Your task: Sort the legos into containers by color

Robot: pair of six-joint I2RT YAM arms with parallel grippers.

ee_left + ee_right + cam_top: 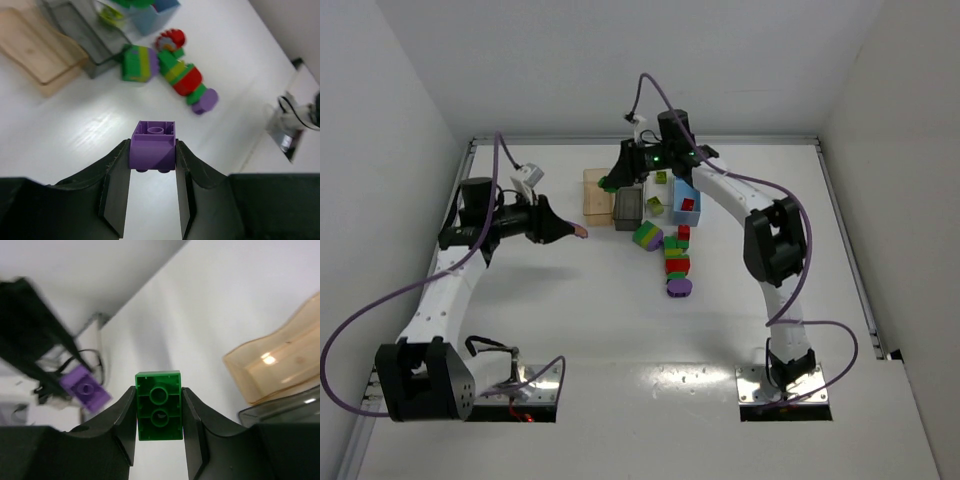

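Purple brick (153, 144): clamped between the fingers of the left gripper (153, 152), lower centre of the left wrist view, with bare table (75, 135) behind it.

Dark green brick (159, 405): pinched in the right gripper (159, 415), its two round sockets facing the lens.

From the top view I place the right gripper over the tan-orange bin (595, 200), upper centre of the frame. The left gripper sits just left of that bin and a little lower.

The bins stand side by side, left to right: tan-orange, smoky grey bin (628, 208), clear bin (650, 195), light blue bin (676, 192). I see a red brick (687, 204) in the blue one and lime pieces (660, 178) in the clear one.

Loose bricks: a stuck-together chain (676, 262) of red, green, lime and purple lies just below the bins, centre frame.
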